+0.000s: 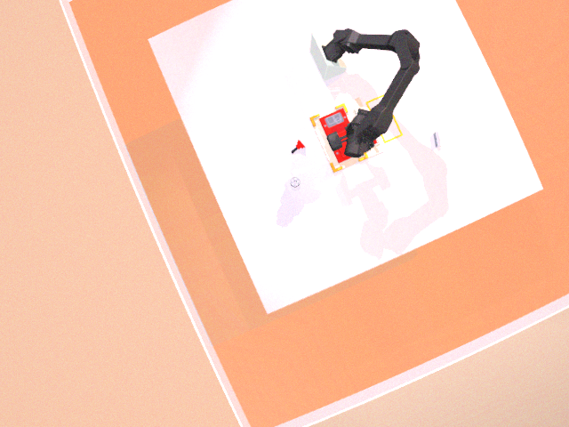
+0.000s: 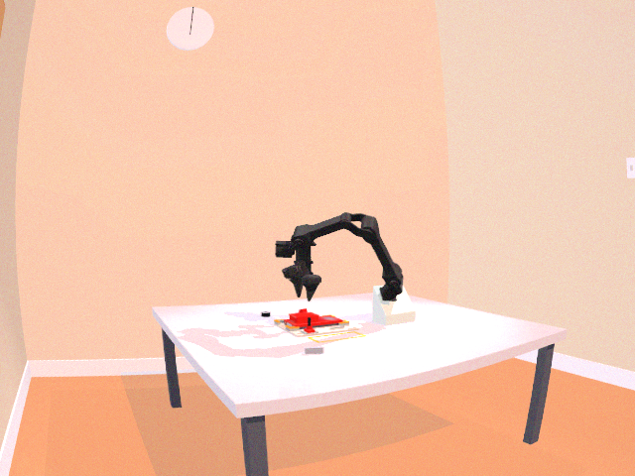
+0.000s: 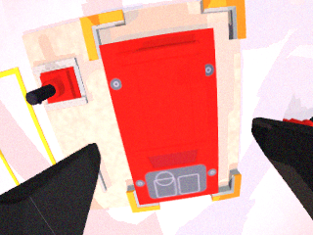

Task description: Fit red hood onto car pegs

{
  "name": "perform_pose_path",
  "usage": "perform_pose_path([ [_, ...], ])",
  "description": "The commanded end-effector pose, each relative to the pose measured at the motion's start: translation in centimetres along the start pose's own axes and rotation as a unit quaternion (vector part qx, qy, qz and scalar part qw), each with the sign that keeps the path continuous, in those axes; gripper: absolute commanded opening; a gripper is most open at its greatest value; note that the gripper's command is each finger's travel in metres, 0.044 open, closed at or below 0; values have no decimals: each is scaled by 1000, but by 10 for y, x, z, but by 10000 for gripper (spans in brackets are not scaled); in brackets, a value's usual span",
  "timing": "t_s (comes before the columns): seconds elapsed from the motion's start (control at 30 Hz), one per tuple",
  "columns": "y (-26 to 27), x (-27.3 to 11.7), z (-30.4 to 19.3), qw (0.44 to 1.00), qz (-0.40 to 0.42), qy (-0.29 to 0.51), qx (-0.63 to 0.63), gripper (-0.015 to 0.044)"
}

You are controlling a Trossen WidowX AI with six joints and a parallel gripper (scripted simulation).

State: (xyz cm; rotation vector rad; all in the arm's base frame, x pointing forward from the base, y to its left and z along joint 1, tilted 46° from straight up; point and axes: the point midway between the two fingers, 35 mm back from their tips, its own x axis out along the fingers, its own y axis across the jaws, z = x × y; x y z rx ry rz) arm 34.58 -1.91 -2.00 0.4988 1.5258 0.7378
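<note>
My gripper [image 2: 305, 297] [image 3: 175, 137] is open and empty, above the car with its fingers wide to either side. The red hood [image 2: 304, 317] [image 3: 161, 110] sits on the deck of the red chassis [image 1: 334, 119] [image 2: 335, 320] [image 3: 176, 182] and looks level. The chassis lies in the jig [image 3: 64, 128] between orange corner brackets. Grey round spots show near the hood's corners; red on red makes its edges faint, and I cannot tell exactly how each peg sits in its hole. The engine block is hidden. In the top view the arm covers part of the car.
A red part with a black pin [image 2: 309, 329] [image 3: 59, 89] stands in a pocket beside the car. Another red and black part [image 1: 300, 145] lies on the jig's other side. A black puck [image 1: 294, 184] [image 2: 265, 313], a grey block [image 1: 436, 140] [image 2: 314, 350] and a yellow outline [image 3: 36, 116] are nearby.
</note>
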Motion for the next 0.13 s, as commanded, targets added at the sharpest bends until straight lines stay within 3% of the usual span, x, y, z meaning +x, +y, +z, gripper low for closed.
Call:
perform_pose_path([
  [0.0, -1, -1, 0, 1000, -1, 0, -1, 440],
  [0.1, -1, -1, 0, 1000, -1, 0, -1, 440],
])
